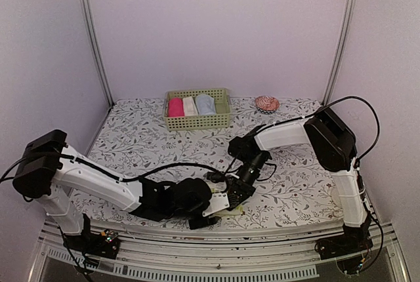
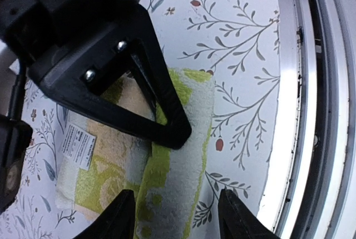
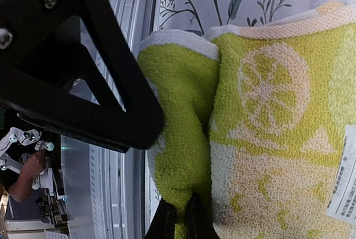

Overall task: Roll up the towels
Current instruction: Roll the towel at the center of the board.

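Closest in left wrist view: left tool (image 2: 178, 219), about half open, straddling the rolled edge of yellow-green towel (image 2: 178, 183), clamping nothing. See one finger over the flat cloth, the other over bare table (image 2: 239, 44). Also right tool (image 2: 173, 132), tip down on the roll, near the table's front edge.

Right wrist view: right tool (image 3: 179, 222) pinched almost fully closed on the towel's fold, with left tool's finger (image 3: 83, 83) just beside the roll. Sewn to the flat part: white label (image 3: 345, 178).

Top view: both arms bent inward, meeting over that towel at the near edge. Far side: light blue towel (image 1: 205, 104) rolled in green basket (image 1: 197, 122), next to cream roll (image 1: 189, 105) and pink roll (image 1: 175, 107).
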You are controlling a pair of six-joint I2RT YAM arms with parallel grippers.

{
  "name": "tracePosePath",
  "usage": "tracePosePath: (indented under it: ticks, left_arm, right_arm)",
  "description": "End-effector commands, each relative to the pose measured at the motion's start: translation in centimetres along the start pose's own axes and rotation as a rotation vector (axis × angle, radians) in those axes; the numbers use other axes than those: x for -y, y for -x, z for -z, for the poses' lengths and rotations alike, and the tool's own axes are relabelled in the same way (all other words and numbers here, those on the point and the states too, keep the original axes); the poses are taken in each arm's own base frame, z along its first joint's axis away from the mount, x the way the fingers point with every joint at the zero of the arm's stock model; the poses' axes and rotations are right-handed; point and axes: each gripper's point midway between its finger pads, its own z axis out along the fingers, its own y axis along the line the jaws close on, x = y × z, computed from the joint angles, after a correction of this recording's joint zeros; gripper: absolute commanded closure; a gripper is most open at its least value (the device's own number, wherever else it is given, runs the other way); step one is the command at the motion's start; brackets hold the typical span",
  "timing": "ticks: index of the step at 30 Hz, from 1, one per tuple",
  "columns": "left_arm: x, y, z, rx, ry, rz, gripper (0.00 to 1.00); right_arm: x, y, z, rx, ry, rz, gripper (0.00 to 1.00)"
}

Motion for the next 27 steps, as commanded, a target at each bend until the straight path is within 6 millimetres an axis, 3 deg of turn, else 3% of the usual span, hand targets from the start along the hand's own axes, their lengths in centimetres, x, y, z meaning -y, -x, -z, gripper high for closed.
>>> tracePosePath:
  ticks: [1,5,10,15,18,22,27]
  left_arm:
    - [-0.8,-0.3,-1.9,-0.046,0.053,-0.117,0.47]
    - [-0.6,-1.2,-3.1,-0.090,0.056,-0.138,0.52]
    - [-0.1,-1.6,-3.6,-0.107,0.033,-0.126,0.72]
    - [0.3,-0.6,-2.8,-0.073,0.001,-0.092,0.80]
    - [0.5,-0.1,-2.2,-0.063,-0.021,-0.068,0.84]
    - [1.6,-0.1,-1.7,-0.075,-0.099,-0.022,0.86]
    - [3.5,-1.5,-2.2,-0.149,-0.194,0.049,0.87]
  right_arm:
    - [2.3,-3.1,-1.5,-0.111,-0.041,-0.071,0.94]
    - [2.2,-3.1,-1.5,-0.106,-0.033,-0.071,0.94]
    - [2.0,-2.8,-1.4,-0.101,-0.034,-0.061,0.94]
    - [0.8,-1.9,-0.2,-0.073,-0.038,-0.031,0.87]
    - [0.2,-1.6,0.8,-0.051,-0.020,-0.045,0.77]
    - [-1.2,-0.9,3.1,-0.015,-0.023,-0.009,0.72]
    - [-3.1,0.4,8.2,0.097,-0.127,0.068,0.69]
